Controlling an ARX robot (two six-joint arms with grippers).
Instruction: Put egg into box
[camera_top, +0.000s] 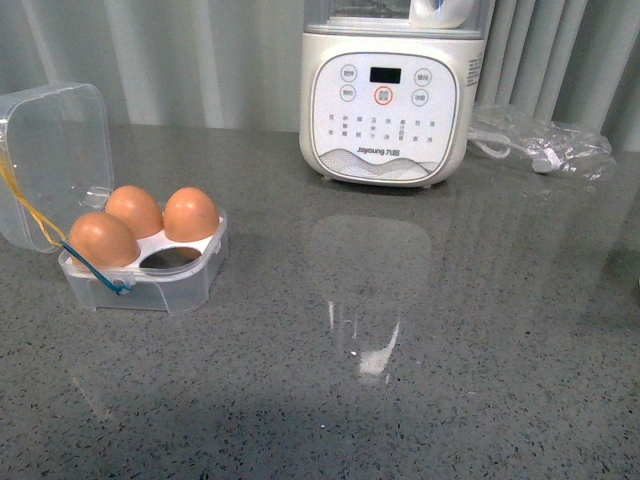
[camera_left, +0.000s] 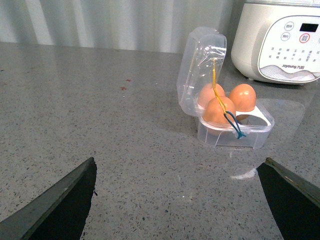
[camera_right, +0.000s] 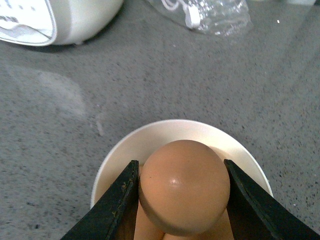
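Right end effector (camera_right: 180, 161) around egg (camera_right: 184, 187), narrower end beyond fingertips (camera_right: 130, 170).

Work surface: a grey, speckled, stone-look countertop (camera_top: 480, 350), glossy. A pale curtain (camera_top: 180, 60) in vertical folds is seen hanging behind its far edge. A white blender (camera_top: 385, 100) is set at the rear, in front of the curtain; its reflection (camera_top: 370, 260) is thrown onto the top. A crumpled clear plastic bag (camera_top: 545, 145) holding a white cable is noted near it, to the right. Light soft and even; one bright glare spot (camera_top: 375, 362) recorded.
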